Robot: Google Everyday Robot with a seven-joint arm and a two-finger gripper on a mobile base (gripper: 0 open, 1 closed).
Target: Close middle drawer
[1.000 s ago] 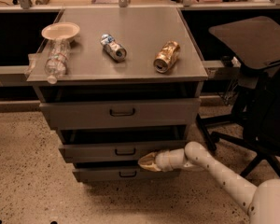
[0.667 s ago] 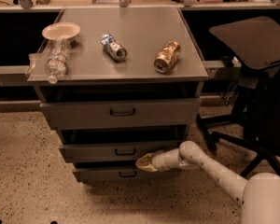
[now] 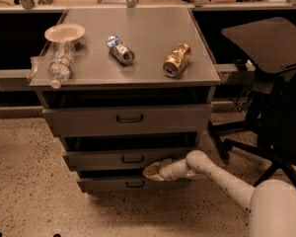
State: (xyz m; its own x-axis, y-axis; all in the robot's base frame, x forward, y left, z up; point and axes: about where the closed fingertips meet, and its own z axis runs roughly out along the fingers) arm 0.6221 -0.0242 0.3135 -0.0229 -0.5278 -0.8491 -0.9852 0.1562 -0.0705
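The grey metal three-drawer cabinet [image 3: 138,38] stands on speckled flooring. A dark office chair [image 3: 266,43] is near its right side.

The white robot arm [image 3: 222,179] reaches in low from the lower right. That angle suits a straight push on a drawer front.

The taller-fronted grey top drawer [image 3: 89,120] stands proud of the frame. Below it, the grey metal middle drawer [image 3: 98,158] sits partly out, second of three, with a dark gap showing above its flat front. In my judgement it is not yet home. The lowest grey drawer [image 3: 103,184] lies just beneath.

The tan-tipped gripper [image 3: 150,172] is at the lower edge of the middle drawer's front, right of its small dark loop handle [image 3: 132,158]. Its fingers are pressed together into a blunt wedge and grasp nothing, which fits pushing.

On the cabinet top lie a clear plastic bottle [image 3: 60,63], a shallow white bowl [image 3: 64,32], a blue-and-silver can [image 3: 121,50] and a gold can [image 3: 177,59]. The bottle and both cans are on their sides and could roll if the drawer is shut abruptly.
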